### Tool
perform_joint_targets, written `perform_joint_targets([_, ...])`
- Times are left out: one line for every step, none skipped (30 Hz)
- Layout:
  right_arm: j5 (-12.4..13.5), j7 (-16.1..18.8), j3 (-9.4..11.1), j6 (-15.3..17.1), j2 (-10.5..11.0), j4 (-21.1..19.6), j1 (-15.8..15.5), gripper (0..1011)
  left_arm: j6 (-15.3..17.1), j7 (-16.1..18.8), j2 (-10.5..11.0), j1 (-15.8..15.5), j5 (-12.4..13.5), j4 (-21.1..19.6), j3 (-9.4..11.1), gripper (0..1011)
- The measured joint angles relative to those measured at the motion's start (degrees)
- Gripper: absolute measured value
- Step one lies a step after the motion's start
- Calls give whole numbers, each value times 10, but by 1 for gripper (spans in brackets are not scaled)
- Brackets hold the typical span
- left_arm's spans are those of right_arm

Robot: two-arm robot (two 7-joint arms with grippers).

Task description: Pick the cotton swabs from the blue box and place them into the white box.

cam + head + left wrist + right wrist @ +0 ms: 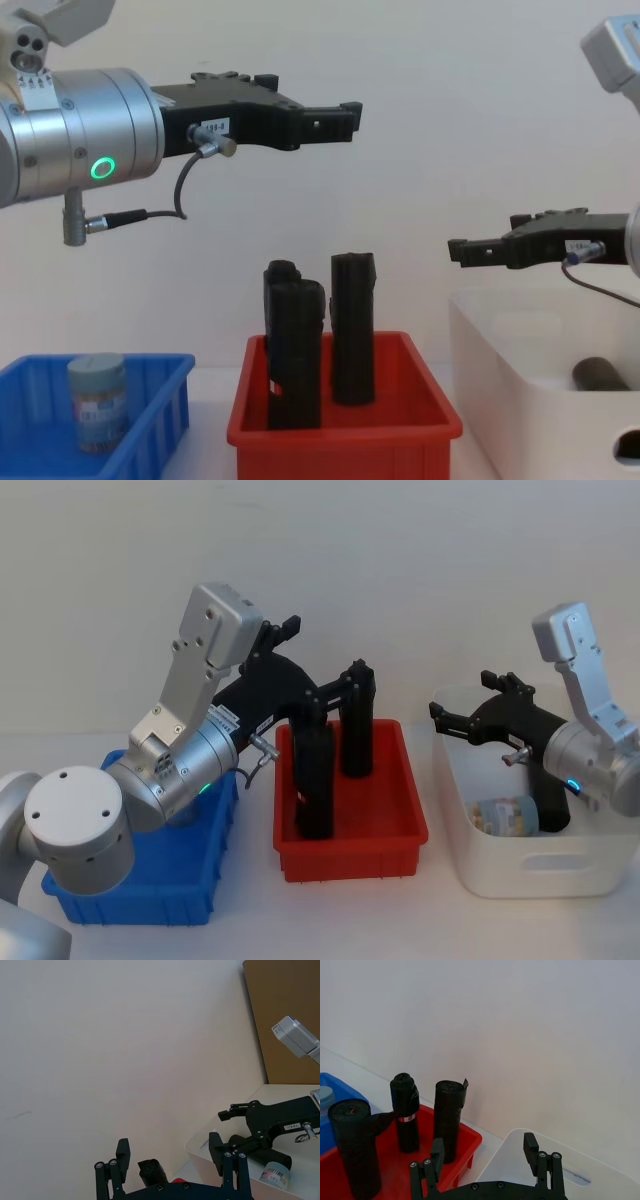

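One cotton swabs tub [97,400] with a grey-blue lid stands in the blue box [160,420] at the left; my left arm covers much of that box [150,895] in the head view. A second tub [505,815] lies in the white box [530,865] at the right, also seen from the left wrist [276,1172]. My left gripper [348,118] hangs open and empty, high above the red bin, fingers [122,1152] spread apart. My right gripper [465,698] hovers open and empty over the white box's left rim [520,1140].
Between the two boxes stands a red bin [350,845] holding three tall black rolls [352,325]. Another dark roll [600,372] lies in the white box. A plain wall stands close behind the table.
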Motion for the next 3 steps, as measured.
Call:
perform_joint_targets([0, 0, 0, 0, 0, 0, 0, 1002, 0, 0, 0, 0, 0, 0, 0, 1000])
perform_joint_targets([0, 0, 0, 0, 0, 0, 0, 1002, 0, 0, 0, 0, 0, 0, 0, 1000])
perform_joint_targets([0, 0, 0, 0, 0, 0, 0, 1002, 0, 0, 0, 0, 0, 0, 0, 1000])
